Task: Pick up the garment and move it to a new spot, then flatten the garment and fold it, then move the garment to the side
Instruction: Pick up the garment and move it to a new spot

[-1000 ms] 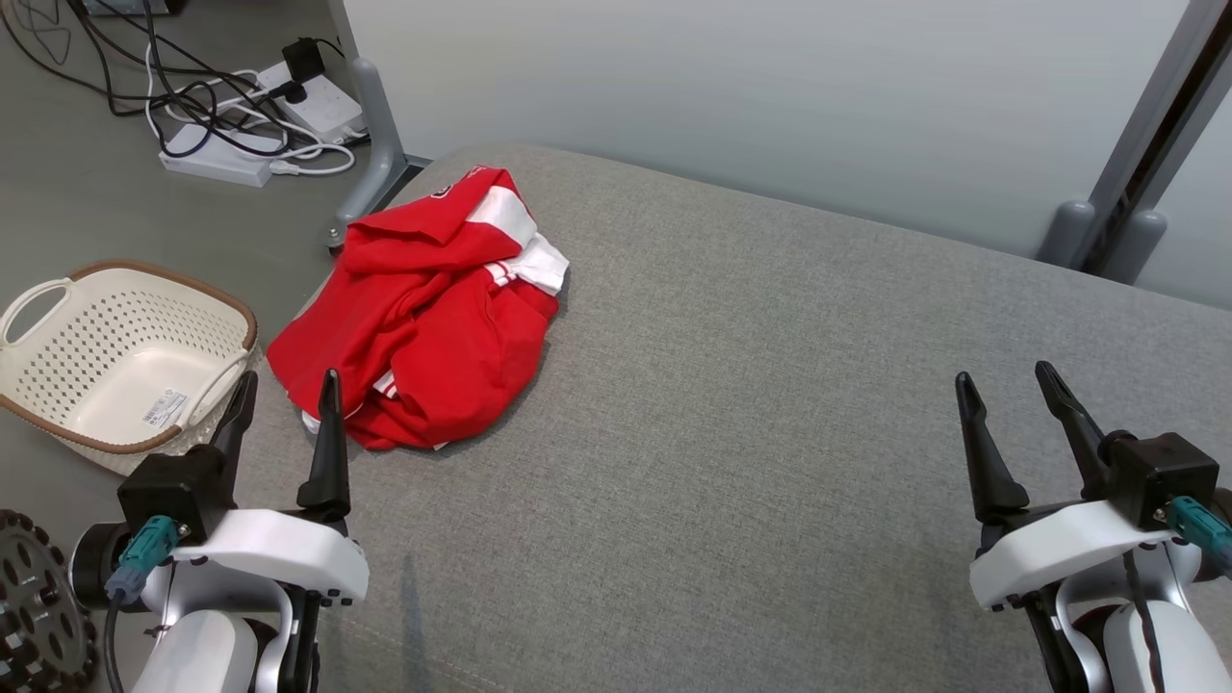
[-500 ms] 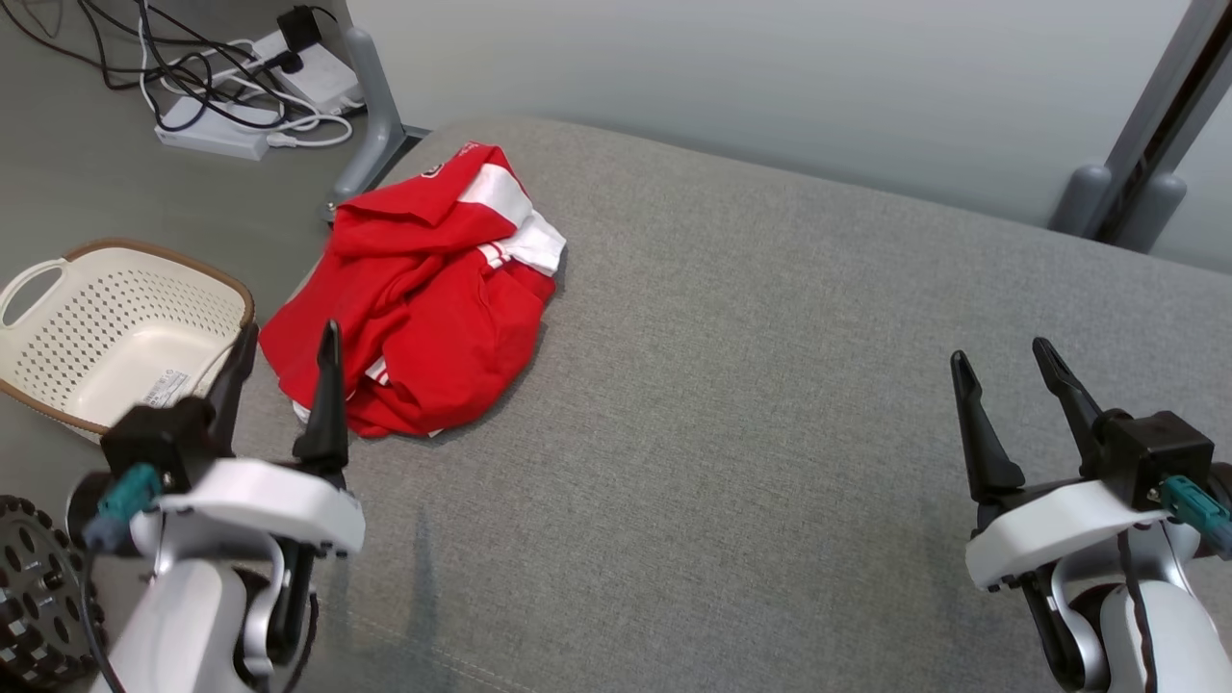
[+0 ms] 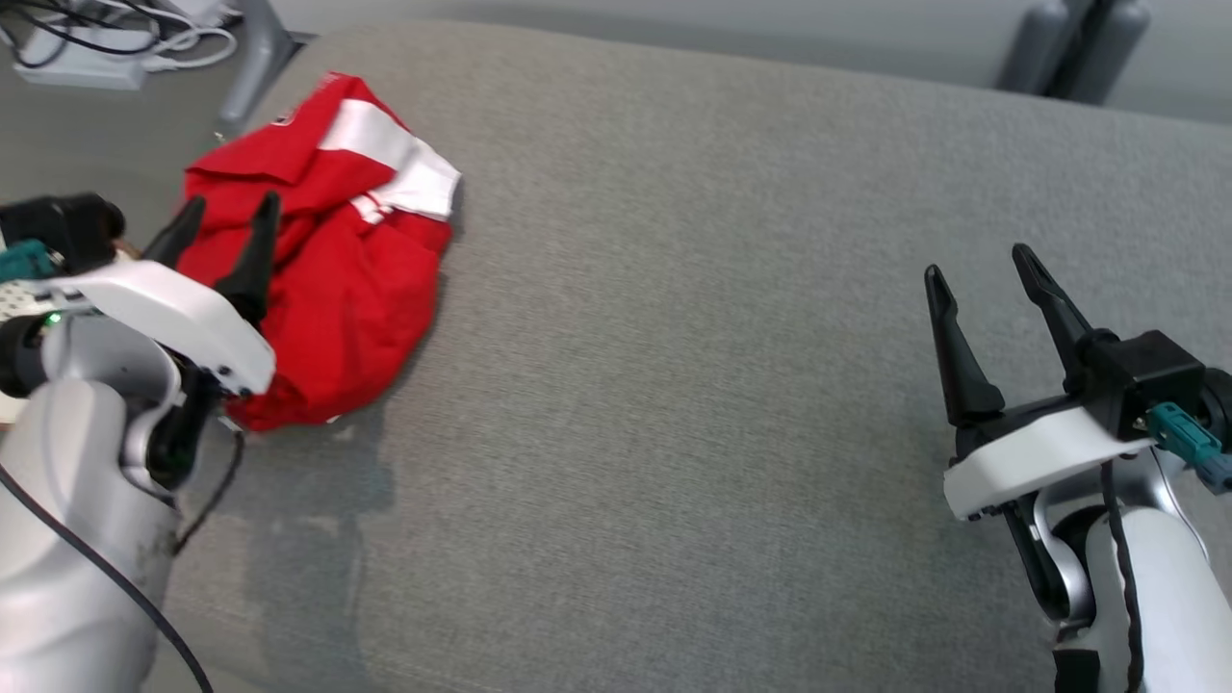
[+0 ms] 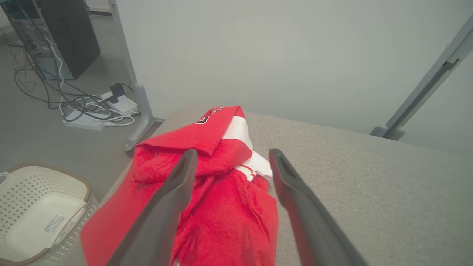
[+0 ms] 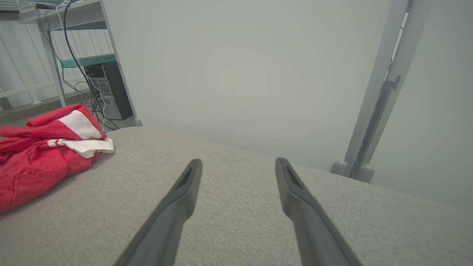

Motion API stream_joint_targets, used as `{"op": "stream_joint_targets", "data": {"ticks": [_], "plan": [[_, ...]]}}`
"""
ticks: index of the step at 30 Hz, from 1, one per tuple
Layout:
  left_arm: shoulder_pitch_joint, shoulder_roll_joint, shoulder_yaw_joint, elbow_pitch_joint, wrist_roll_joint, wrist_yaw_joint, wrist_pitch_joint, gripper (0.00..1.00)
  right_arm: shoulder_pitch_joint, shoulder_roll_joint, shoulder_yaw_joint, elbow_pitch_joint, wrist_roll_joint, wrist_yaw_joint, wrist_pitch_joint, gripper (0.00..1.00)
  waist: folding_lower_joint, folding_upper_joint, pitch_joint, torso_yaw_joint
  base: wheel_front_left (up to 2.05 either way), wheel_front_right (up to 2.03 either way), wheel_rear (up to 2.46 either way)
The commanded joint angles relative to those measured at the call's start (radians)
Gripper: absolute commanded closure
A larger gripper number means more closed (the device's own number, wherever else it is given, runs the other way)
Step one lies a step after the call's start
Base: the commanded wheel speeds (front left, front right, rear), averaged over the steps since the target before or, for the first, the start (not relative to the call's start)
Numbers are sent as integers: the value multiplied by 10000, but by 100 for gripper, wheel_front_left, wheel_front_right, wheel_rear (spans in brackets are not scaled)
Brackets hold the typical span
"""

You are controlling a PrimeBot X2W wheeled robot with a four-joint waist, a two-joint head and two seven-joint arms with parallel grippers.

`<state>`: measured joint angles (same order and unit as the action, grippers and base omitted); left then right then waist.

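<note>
Left wrist view, far left: a cream plastic basket [image 4: 37, 207] sits just beside the cushion's left edge. It has perforated walls, a brown rim and a looped handle.

Next comes the left gripper [image 3: 231, 202], mounted on a smooth white wrist shell. Its pale silver forearm rises from the lower left corner of the head view. The two long, dark, tapered fingers are spread wide with nothing between them. Their tips point up and away over the near-left part of the garment [image 3: 337, 279]; whether they touch the cloth cannot be told.

The garment is soft red fabric with white bands, crumpled into a rounded heap with a folded flap on top. It lies at the far left corner of the grey cushion [image 3: 693, 366], a broad flat pad of coarse woven fabric with a rounded far edge.

Well apart at the right, the right gripper [image 3: 976, 263] hovers over bare upholstery. Its wrist is angled slightly inward, and its fingers are likewise wide and empty.
</note>
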<state>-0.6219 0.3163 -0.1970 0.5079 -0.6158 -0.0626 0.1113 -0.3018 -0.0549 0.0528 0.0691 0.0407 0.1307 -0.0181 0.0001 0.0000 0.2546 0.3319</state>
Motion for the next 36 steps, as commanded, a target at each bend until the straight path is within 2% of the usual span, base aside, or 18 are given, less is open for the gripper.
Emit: {"op": "stream_joint_targets", "data": {"ticks": [1,8,18,19,21,23,27,31,32,34,36], "plan": [[-379,141,58,299,-110,-120,110,0,-178,-45,75,-41,-87,1,-5,0,-1,0,658,-628,0,0,0],[-1857,663,87,2295,-558,-505,854,0,-671,-60,282,-167,-200,1,7,0,-1,0,1687,-1355,0,0,0],[-3145,1411,184,4413,-674,-564,1032,0,-1036,-36,441,-309,-261,1,-55,0,-1,0,2535,-1858,0,0,0],[-3202,1426,158,4541,-659,-571,994,11,-1045,-32,431,-309,-269,1,-62,0,-1,0,2556,-1865,0,0,0],[-3336,1483,96,4708,-574,-585,786,100,-1038,-30,391,-302,-279,1,-82,0,-1,0,2564,-1848,0,0,0],[-3395,1564,-2,4902,-482,-594,620,100,-1028,-23,351,-282,-284,1,-90,0,-1,0,2548,-1811,0,0,0],[-3631,1648,-12,4993,-299,-582,-363,100,-988,-22,275,-202,-248,1,-105,0,-1,0,2389,-1707,0,0,0],[-3715,1762,63,4969,-144,-406,-1517,100,-845,-16,243,-101,-209,1,-143,0,-1,0,2045,-1610,0,0,0],[-3715,1762,63,4969,-144,-406,-1517,100,-845,-16,243,-101,-209,1,-143,0,-1,0,2045,-1610,0,0,0],[-3680,1778,88,4829,-37,-272,-2318,100,-693,-14,172,-37,-149,1,-216,0,-1,0,1667,-1570,0,0,0],[-3613,1766,101,4756,-15,-246,-2538,100,-646,-13,146,-31,-156,1,-238,0,-1,0,1531,-1570,0,0,0]]}}
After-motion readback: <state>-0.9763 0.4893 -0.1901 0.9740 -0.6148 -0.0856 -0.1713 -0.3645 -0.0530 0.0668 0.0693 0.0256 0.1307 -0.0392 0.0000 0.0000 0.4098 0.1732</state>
